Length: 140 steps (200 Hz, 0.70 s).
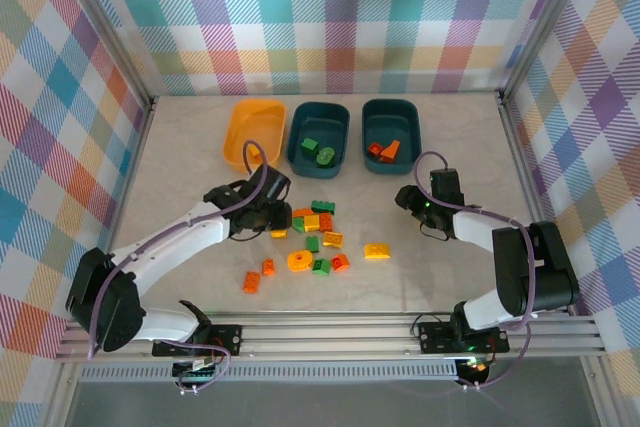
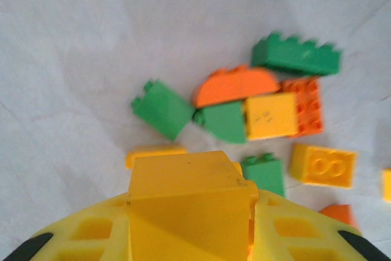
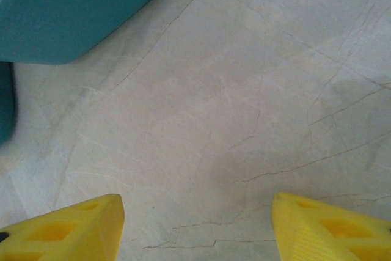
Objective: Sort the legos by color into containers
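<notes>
My left gripper (image 1: 273,213) is shut on a yellow lego (image 2: 189,197), held well above the table at the left edge of the pile. Ahead of it lie loose legos: a green one (image 2: 162,109), an orange arched one (image 2: 235,85), a long green one (image 2: 297,57), and a yellow one (image 2: 270,115). The yellow-orange tub (image 1: 255,134) stands at the back left. The middle teal tub (image 1: 318,139) holds green legos and the right teal tub (image 1: 390,134) holds orange ones. My right gripper (image 1: 412,197) is open over bare table, its fingers (image 3: 67,227) wide apart, near a teal tub (image 3: 73,10).
More legos are scattered at mid-table: a yellow one (image 1: 377,250), an orange pair (image 1: 258,275) at the front left, and a yellow round piece (image 1: 298,261). Checked walls close in the table on three sides.
</notes>
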Available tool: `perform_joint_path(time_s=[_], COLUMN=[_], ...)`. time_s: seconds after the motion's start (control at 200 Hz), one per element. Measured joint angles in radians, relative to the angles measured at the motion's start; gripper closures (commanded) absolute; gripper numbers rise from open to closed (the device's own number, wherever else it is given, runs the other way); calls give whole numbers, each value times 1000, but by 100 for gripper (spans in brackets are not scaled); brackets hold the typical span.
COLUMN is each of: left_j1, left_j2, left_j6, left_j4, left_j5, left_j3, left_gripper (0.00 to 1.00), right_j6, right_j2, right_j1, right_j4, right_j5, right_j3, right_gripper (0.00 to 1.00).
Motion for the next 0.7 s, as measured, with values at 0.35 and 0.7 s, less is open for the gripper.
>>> perform_joint_path(time_s=[0.35, 0.7], left_j1=[291, 454], left_j2=[240, 732], left_j6=[50, 70], left_j4=[10, -55], left_j5=[4, 89], left_j3=[307, 829], left_gripper=[73, 73], right_j6=[0, -128], right_j2=[0, -12], right_j1=[11, 245], right_j4=[19, 18], right_j5=[-49, -56], right_j3=[0, 62], right_gripper=[36, 37])
